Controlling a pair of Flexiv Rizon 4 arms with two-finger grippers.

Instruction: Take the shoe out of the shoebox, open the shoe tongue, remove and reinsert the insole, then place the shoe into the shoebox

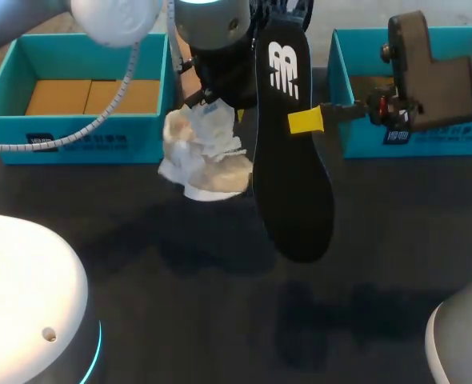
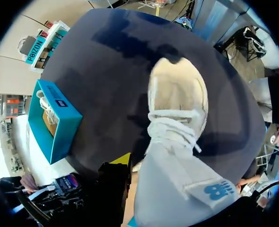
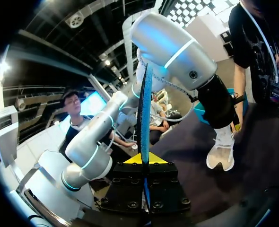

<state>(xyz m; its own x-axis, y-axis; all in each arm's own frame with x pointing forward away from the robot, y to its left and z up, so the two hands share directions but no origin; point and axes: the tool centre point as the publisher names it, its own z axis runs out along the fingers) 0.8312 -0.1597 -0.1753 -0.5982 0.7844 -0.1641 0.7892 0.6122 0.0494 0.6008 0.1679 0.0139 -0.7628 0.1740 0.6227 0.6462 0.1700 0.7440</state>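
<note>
Lit from overhead; glare on glossy white arm shell (image 1: 24,288). Soft shadow under flat black insole (image 1: 294,184) on dark tabletop (image 1: 140,336).

The insole (image 1: 292,144) looks like matt black foam with a white printed mark. The shoe (image 1: 212,164) has a soft cream, suede-like toe, woven white laces (image 2: 170,127) and a smooth grey cloth tongue (image 2: 177,175). The shoebox (image 1: 84,136) at the table's far left corner is smooth teal card with plain brown card inside. The table (image 1: 220,320) is dark and matt.
</note>
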